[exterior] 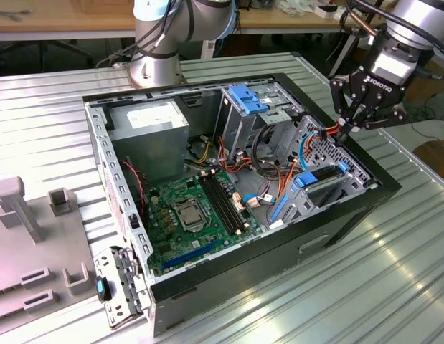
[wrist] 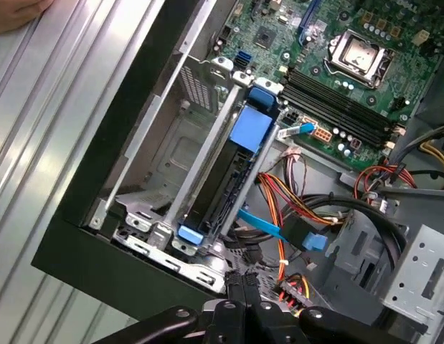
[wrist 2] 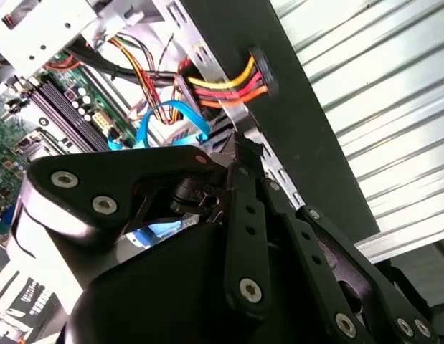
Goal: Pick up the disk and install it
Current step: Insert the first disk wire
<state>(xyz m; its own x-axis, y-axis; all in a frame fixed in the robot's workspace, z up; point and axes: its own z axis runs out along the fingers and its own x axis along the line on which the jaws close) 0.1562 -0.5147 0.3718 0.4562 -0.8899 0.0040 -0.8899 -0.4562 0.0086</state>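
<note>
Blue-framed, the disk (wrist: pixel 218 190) sits inside the case (exterior: pixel 329 229); we see the fingers (wrist 2: pixel 244 208) pinched together, holding nothing, at its rim.

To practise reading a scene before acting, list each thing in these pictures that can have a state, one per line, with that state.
Computer case: side open, lying flat on the table.
Disk: seated in the drive cage, not held.
Gripper: shut, above the case's rim near the cage.
CPU socket: bare, no cooler mounted.
</note>
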